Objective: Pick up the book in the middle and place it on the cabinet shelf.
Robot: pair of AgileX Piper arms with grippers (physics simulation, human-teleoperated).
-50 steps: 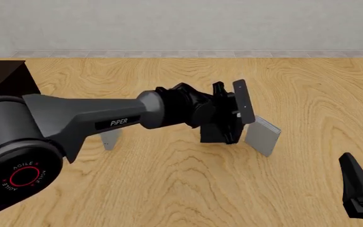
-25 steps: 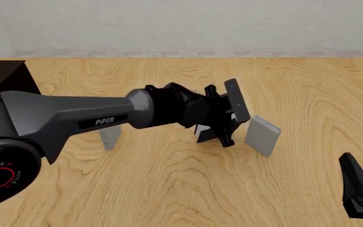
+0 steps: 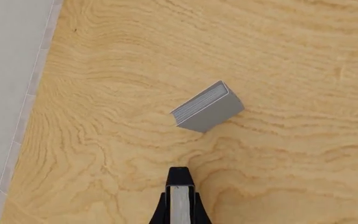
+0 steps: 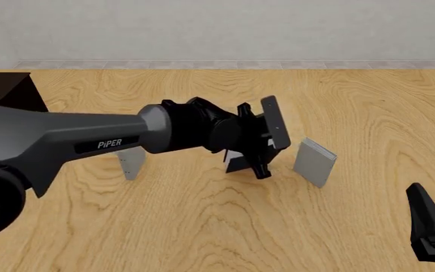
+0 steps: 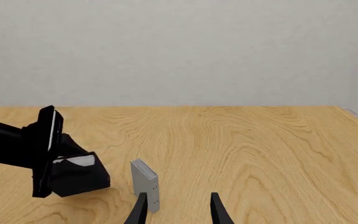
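Since a second ago your left pincer (image 4: 267, 136) has carried the book (image 4: 242, 161) leftward, off the desk (image 4: 202, 226). It is clamped on the black cover. Keep the book level and swing on toward the cabinet shelf (image 4: 6, 90). The right pincer (image 5: 177, 207) idles with jaws apart.

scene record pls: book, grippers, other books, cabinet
book: black, tilted, lifted off the table, in left gripper
left gripper: shut on book
right gripper: open, empty, low at near right
grey book right: upright on table
grey book left: upright, partly behind left arm
cabinet: far left, only a corner visible
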